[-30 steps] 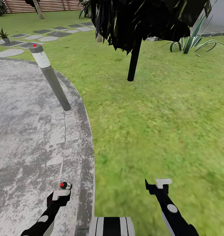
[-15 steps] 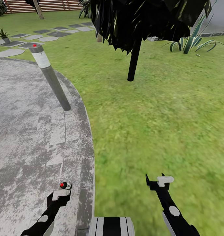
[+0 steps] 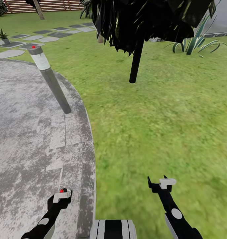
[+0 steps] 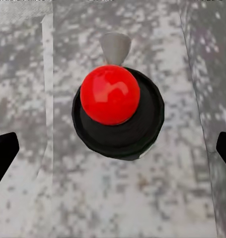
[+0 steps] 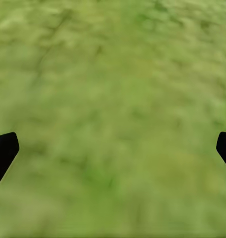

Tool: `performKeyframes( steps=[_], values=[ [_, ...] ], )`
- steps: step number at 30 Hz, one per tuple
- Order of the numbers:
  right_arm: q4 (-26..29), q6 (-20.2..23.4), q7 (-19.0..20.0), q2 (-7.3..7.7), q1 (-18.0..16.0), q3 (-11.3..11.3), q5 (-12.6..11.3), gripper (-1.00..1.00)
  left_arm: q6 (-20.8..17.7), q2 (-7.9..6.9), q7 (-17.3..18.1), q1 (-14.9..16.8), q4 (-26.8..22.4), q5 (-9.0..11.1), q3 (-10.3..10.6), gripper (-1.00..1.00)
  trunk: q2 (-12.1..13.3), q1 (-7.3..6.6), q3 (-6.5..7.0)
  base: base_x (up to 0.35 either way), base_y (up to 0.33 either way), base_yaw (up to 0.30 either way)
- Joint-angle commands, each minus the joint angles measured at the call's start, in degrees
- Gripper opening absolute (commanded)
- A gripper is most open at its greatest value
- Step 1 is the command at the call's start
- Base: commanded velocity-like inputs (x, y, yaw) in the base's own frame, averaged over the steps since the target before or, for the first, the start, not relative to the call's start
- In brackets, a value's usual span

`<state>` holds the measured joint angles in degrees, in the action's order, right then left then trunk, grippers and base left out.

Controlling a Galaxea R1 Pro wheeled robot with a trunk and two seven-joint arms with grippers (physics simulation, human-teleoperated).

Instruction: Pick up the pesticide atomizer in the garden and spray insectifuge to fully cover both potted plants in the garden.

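No writing is readable. My left gripper [image 3: 62, 195] hangs spread above the red-topped dark round atomizer [image 4: 117, 113]; my right gripper [image 3: 160, 185] hangs spread over green lawn [image 3: 166, 126].

- The head view looks forward and down from above both arms, over the stone patio [image 3: 30, 139] and the lawn [image 3: 166, 126].
- The left wrist view faces straight down, close over the patio.
- The right wrist view faces down onto blurred lawn [image 5: 113, 109].
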<state>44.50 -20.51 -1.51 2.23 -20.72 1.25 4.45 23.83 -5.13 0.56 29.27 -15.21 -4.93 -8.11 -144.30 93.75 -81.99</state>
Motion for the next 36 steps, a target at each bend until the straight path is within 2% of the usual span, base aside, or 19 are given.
performKeyframes(
  steps=[1,15,17,36],
  values=[
    [-0.03,-0.14,-0.16,-0.02,-0.02,0.07,0.47,1.00,0.23,0.03,0.06,0.03,0.07,-0.52,-0.41,1.00,-0.01,-0.01,-0.03,0.049,0.000,0.000],
    [-0.03,-0.14,-0.16,-0.03,-0.02,0.07,0.47,1.00,0.25,0.03,0.06,0.02,0.06,-0.54,-0.41,1.00,-0.01,-0.01,-0.03,0.035,0.000,0.000],
    [-0.03,-0.14,-0.16,-0.03,-0.02,0.08,0.47,1.00,0.25,0.03,0.06,0.05,0.04,-0.53,-0.41,1.00,-0.04,0.04,-0.47,0.000,0.000,0.000],
    [-0.03,-0.08,-0.16,0.03,-0.02,0.16,0.49,1.00,0.25,0.03,0.06,0.03,-0.17,-0.52,-0.41,1.00,-0.04,0.04,-0.28,0.000,0.000,-0.009]
  ],
)
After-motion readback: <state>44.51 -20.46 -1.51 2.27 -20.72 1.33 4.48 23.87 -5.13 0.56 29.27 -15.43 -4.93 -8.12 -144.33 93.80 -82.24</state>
